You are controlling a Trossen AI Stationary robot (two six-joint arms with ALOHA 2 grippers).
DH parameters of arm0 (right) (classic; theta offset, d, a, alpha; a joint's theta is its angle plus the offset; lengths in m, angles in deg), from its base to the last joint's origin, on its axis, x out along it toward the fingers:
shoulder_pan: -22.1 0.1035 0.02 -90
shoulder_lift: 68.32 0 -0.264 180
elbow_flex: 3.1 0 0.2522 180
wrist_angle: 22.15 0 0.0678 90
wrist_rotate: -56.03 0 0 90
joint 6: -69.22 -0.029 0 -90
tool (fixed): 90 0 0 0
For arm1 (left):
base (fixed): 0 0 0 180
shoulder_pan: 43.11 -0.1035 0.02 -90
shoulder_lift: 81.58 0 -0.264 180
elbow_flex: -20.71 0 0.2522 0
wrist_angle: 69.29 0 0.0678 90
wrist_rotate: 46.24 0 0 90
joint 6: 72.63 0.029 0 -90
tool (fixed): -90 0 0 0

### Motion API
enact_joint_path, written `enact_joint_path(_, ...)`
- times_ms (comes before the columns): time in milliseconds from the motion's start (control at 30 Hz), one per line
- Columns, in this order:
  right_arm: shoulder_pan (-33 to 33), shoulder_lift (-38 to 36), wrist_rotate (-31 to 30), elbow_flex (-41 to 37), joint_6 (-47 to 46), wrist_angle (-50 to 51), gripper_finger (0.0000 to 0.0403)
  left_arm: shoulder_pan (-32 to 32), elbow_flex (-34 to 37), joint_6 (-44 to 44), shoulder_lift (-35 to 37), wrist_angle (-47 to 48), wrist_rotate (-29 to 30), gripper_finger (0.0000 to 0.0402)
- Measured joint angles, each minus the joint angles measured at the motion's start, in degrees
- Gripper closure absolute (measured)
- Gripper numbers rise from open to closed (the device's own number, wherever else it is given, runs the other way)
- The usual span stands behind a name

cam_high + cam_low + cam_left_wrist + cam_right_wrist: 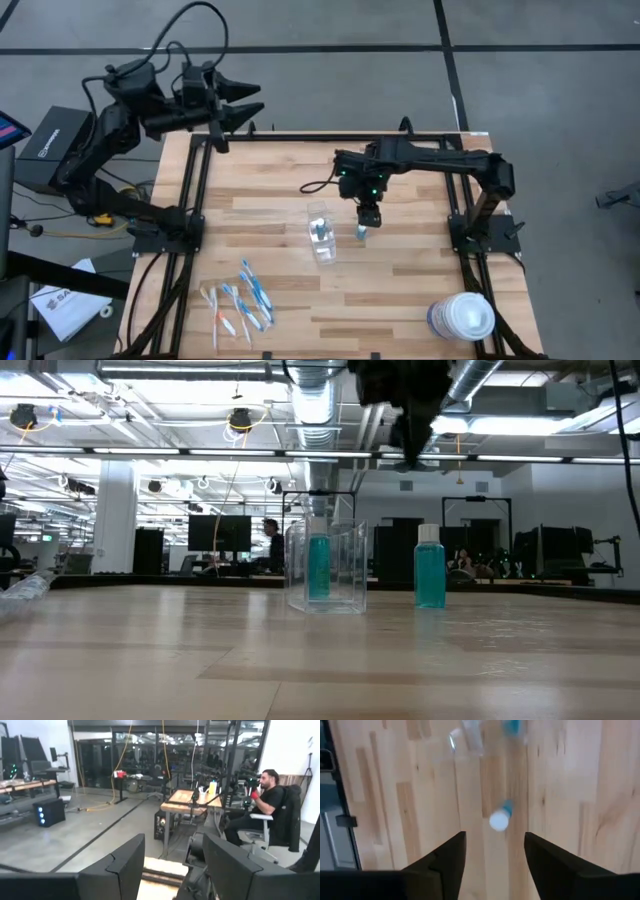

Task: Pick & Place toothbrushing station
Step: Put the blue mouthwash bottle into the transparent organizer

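Note:
A small clear plastic cup (pixel 320 235) stands at the table's middle with one teal tube (pixel 318 568) upright inside it. A second teal tube (pixel 430 574) with a white cap stands upright on the table just right of the cup; it also shows in the high view (pixel 361 232). My right gripper (pixel 368 213) hangs open above this tube; in the right wrist view the cap (pixel 499 820) shows between its fingers, well below them. Several toothbrushes (pixel 242 298) lie flat at the near left. My left gripper (pixel 235 100) is open, beyond the table's far left corner.
A big round white-lidded tub (pixel 462 317) stands at the table's near right corner. Black frame rails run along the table's left (pixel 190 190) and right sides. Bare wood lies between the cup and the toothbrushes.

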Motion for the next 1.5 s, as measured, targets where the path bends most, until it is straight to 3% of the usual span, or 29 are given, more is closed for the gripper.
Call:
enact_joint_path(233, 0.68, -3.67, 3.19, -14.36, -5.2, -9.86, 0.0217, 0.02, 0.0, -0.09, 2.56, 0.85, 0.15, 0.0209)
enact_joint_path(367, 1.47, -4.52, 3.23, -18.59, -5.81, -12.37, 0.0209, 0.02, 0.0, -0.1, 2.99, 1.81, 0.34, 0.0209)
enact_joint_path(833, -0.83, -3.96, 2.83, -18.62, -7.73, -19.67, 0.0203, 0.04, 0.0, -0.11, 1.42, 3.31, 0.5, 0.0209)
enact_joint_path(1500, -2.62, -2.97, 1.33, -18.62, -6.16, -19.6, 0.0188, 0.04, 0.02, -0.11, 1.32, 3.52, 0.49, 0.0209)
